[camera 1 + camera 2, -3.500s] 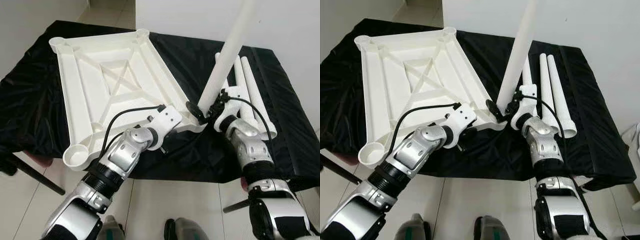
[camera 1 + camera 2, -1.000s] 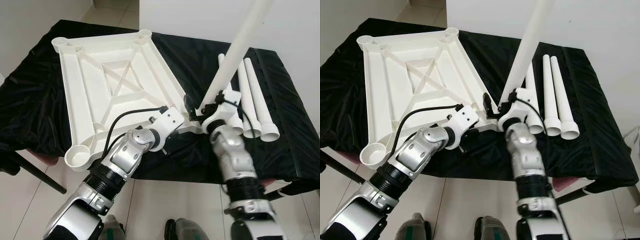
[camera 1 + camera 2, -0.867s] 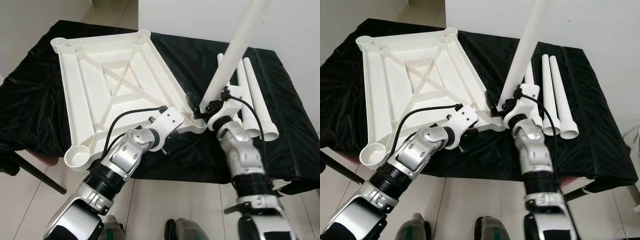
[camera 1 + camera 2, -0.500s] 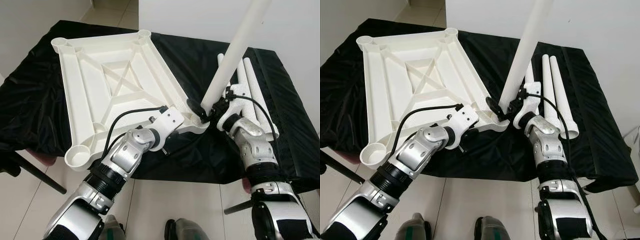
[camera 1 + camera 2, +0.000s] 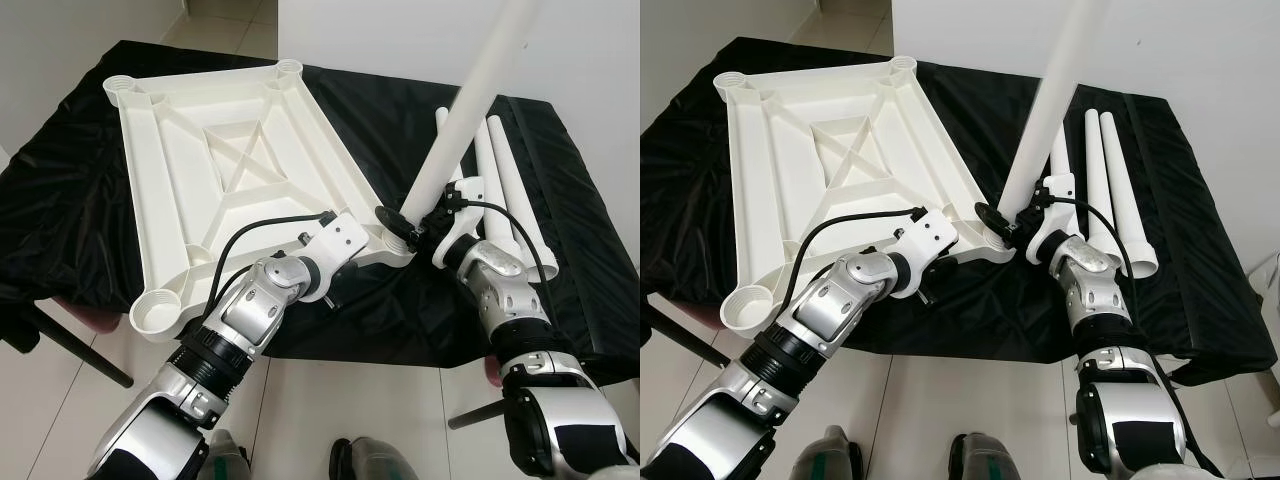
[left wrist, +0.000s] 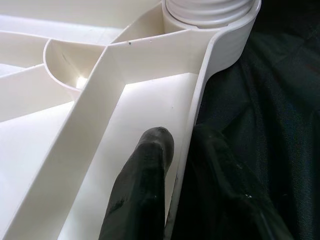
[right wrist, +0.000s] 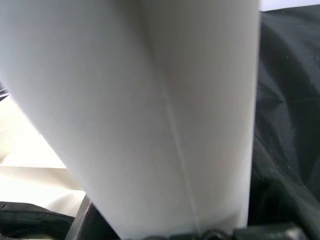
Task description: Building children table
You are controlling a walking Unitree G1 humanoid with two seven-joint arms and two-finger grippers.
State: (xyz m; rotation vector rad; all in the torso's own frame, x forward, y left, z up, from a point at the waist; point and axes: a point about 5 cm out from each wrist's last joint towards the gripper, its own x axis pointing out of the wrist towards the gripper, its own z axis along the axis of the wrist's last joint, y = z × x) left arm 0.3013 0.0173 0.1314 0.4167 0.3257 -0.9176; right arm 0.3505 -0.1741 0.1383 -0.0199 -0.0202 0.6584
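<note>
White moulded plastic children's tabletop point(image 5: 230, 170), rectangular, lying underside up with its cross-braced ribs and round corner sockets showing; placed on the left and centre of the counter, its near left corner overhanging the front edge.

Long white plastic tube leg point(image 5: 462, 115): tilted, upper end leaning away to the right and out of frame, lower end meeting the near right corner socket point(image 6: 210, 11) of the tabletop. In the left wrist view a ribbed white end sits in that socket.

Right hand point(image 5: 412, 228): closed around the lower part of the tilted leg, just beside the corner socket; the right wrist view shows the leg's white surface pressed close between the fingers.

Left hand point(image 6: 177, 175): clamped on the tabletop's near rim close to the same corner, one black finger point(image 6: 145, 185) inside the rim against the inner face, the other outside over the black cloth. Its silver arm reaches in from the lower left with a black cable looped over the wrist.

Three spare white plastic tube legs point(image 5: 1105, 190): lying side by side on the right part of the counter, flared ends toward the front edge, just behind the right arm.

Counter covered in crinkled black cloth point(image 5: 60, 200), pale tiled floor point(image 5: 330, 400) below, white wall point(image 5: 1200, 50) behind
</note>
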